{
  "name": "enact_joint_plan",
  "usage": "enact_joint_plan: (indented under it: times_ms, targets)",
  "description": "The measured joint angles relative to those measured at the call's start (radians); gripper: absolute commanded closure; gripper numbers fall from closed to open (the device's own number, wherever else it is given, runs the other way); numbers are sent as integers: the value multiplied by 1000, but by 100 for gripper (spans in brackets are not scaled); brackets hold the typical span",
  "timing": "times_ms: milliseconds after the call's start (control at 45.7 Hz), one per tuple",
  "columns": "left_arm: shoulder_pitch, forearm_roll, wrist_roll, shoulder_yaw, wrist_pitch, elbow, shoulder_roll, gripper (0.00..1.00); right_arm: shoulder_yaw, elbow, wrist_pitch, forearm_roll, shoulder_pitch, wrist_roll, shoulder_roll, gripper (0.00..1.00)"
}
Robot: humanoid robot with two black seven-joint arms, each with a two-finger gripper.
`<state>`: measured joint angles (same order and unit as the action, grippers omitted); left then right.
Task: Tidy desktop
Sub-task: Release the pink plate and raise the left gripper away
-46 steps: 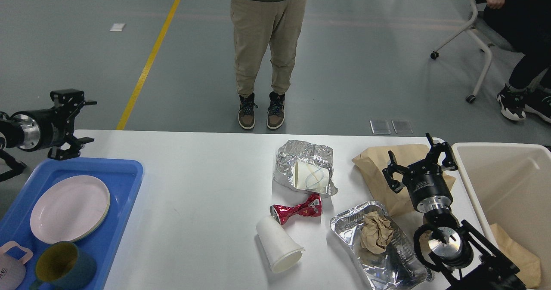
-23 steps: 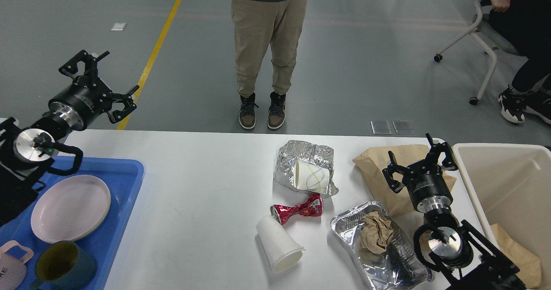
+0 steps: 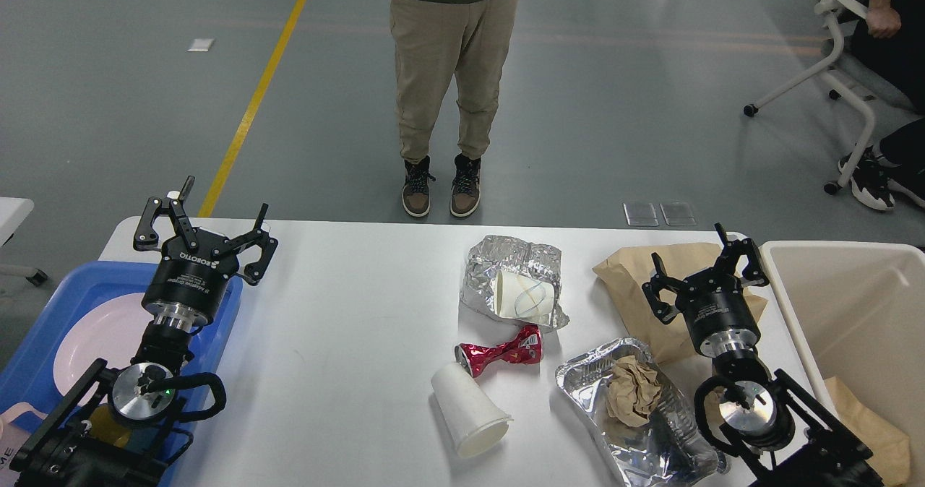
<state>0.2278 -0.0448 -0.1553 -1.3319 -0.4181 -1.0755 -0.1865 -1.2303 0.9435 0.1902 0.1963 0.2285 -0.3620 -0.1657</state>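
Note:
The white desktop [image 3: 340, 342] carries litter: a toppled white paper cup [image 3: 468, 409], a crushed red can [image 3: 498, 352], crumpled foil [image 3: 512, 259] with a paper cup [image 3: 522, 295] lying on it, a foil tray [image 3: 636, 418] holding a brown paper wad [image 3: 630, 389], and a brown paper bag [image 3: 639, 285]. My left gripper [image 3: 206, 223] is open with nothing in it, above the desktop's left end beside the blue tray. Over the brown bag, my right gripper [image 3: 704, 263] hangs open, also with nothing between its fingers.
A blue tray [image 3: 43, 342] at the left holds a pink plate [image 3: 97, 339] and mugs, partly hidden by my left arm. A beige bin [image 3: 853, 328] stands at the right with brown paper inside. A person [image 3: 444, 97] stands beyond the far edge; another sits on a chair [image 3: 845, 61] at upper right.
My left arm swung from the far left in over the tray's right edge, its gripper now pointing away over the desktop. The right arm stayed still. The chair rolled right.

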Motion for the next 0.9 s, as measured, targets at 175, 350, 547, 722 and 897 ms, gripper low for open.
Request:
enact_joint_plan:
  times_ms: [175,350,547,722,897]
  targets:
    - [2,7,-16,-25,-12,51,26,4,0,0,0,0,0,0,0,0]
    - [11,31,-14,-63,-17,110,93,4,0,0,0,0,0,0,0,0]
    - [72,33,-11,-63,-6,186,99,4,0,0,0,0,0,0,0,0]
    - [88,34,-11,-64,-6,193,105,4,0,0,0,0,0,0,0,0]
    - [109,34,-11,-61,-3,218,102,4,0,0,0,0,0,0,0,0]
